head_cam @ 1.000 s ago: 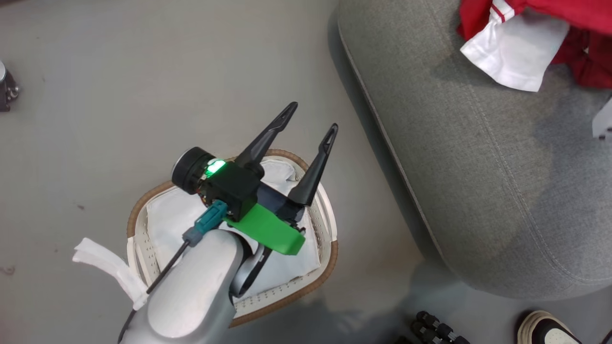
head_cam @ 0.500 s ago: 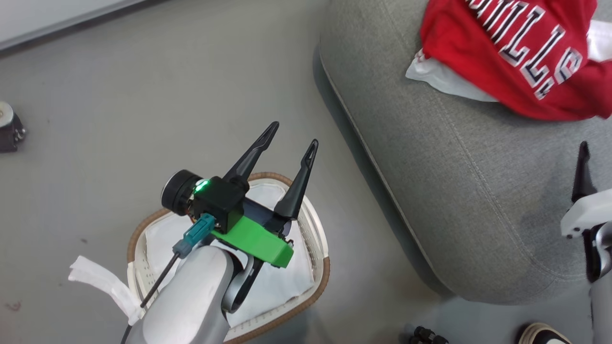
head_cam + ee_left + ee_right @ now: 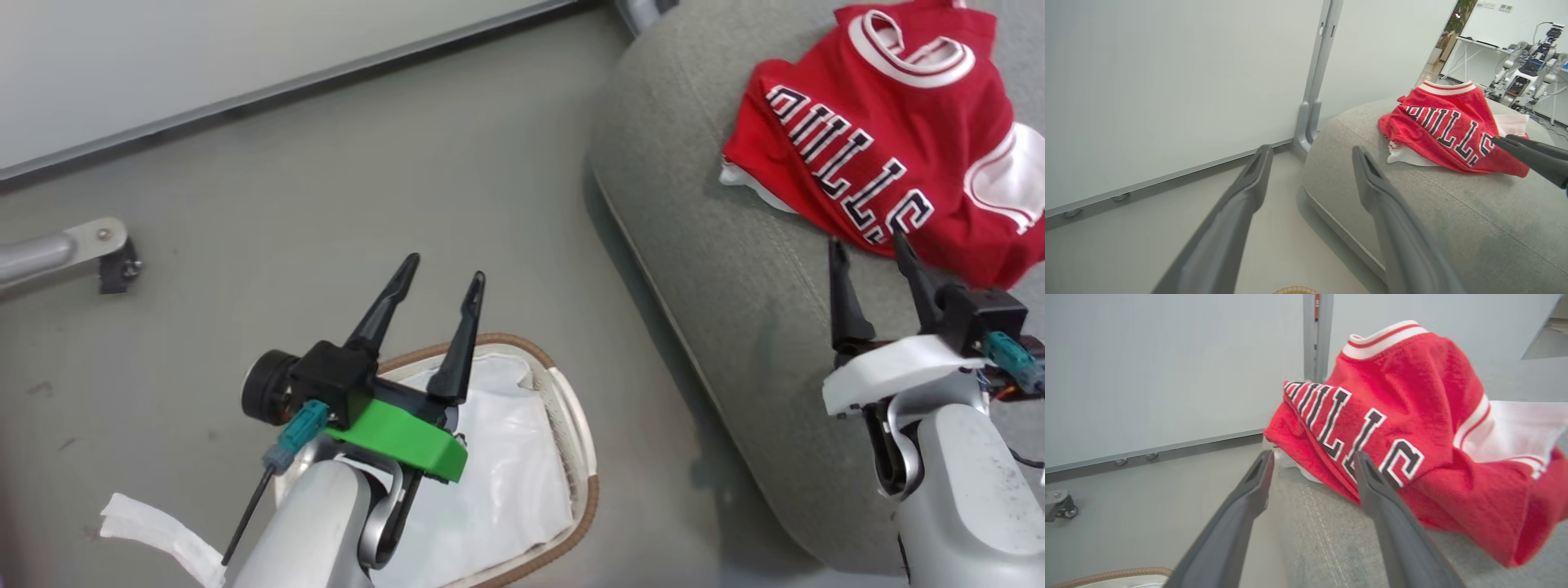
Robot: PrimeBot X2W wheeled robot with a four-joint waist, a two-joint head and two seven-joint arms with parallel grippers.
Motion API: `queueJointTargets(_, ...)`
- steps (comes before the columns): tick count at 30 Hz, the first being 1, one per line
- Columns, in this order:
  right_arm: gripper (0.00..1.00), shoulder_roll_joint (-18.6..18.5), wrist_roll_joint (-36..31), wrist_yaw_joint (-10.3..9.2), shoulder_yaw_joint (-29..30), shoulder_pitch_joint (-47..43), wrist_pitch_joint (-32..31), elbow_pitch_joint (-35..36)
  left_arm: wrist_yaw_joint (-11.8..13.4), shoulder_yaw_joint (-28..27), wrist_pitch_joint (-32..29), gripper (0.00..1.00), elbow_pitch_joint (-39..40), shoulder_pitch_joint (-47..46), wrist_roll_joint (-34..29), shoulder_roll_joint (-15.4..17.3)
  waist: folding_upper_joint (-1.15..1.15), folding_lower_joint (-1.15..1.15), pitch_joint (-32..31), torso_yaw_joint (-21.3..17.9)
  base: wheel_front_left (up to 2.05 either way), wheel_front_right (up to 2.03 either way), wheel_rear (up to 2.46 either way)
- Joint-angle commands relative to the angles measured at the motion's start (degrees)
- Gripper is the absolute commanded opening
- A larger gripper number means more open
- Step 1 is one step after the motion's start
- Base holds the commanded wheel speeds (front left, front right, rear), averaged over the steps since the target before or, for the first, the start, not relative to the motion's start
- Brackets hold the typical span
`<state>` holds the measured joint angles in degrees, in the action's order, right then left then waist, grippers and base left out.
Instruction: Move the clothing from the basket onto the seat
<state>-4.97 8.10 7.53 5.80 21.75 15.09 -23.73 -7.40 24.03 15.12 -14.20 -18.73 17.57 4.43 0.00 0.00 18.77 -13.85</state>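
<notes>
The clothing, a red jersey (image 3: 882,139) with black white-edged letters, lies crumpled on the grey seat (image 3: 735,286) at the upper right. My right gripper (image 3: 865,241) stands open just short of the jersey's near edge, holding nothing. In the right wrist view the jersey (image 3: 1392,416) sits right past the right gripper (image 3: 1313,457), whose right fingertip overlaps its hem. The left gripper (image 3: 444,269) hangs open and empty over the far rim of the basket (image 3: 584,457). Inside the basket I see just its white liner (image 3: 490,482). Through the left gripper (image 3: 1311,151) I see the jersey (image 3: 1449,126) on the seat (image 3: 1412,212).
The basket stands on the grey floor, left of the seat's rounded edge. A white tag trails off my left arm's cable. A metal leg with a caster (image 3: 98,245) lies far left, below a white wall panel (image 3: 204,57) with a grey post (image 3: 1314,90).
The head camera has tilted up, shifting the whole picture. My right gripper has come into view, opened, below the jersey, which now lies spread on the seat. The left gripper stays open over the basket.
</notes>
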Motion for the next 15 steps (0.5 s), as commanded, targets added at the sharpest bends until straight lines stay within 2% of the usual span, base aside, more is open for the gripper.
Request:
queueJointTargets(1,1.00,-0.1,0.5,-0.08,-0.9,0.0,0.1,1.0,-0.2,-1.2,0.0,1.00,-0.1,1.1,-0.8,-0.3,0.00,0.00,-2.8,4.2,0.00,0.00,0.00)
queueJointTargets(9,1.00,0.4,2.1,-0.07,-5.2,-0.3,0.1,3.3,-0.2,-9.0,0.0,1.00,0.2,3.8,-3.4,-1.2,0.00,0.00,-5.0,10.6,0.00,0.00,0.00)
queueJointTargets(15,1.00,0.9,2.8,-0.07,-6.3,-2.4,0.1,2.5,-0.2,-13.5,0.0,1.00,-0.4,6.5,-5.1,-1.5,0.00,0.00,-6.7,13.8,0.00,0.00,0.00)
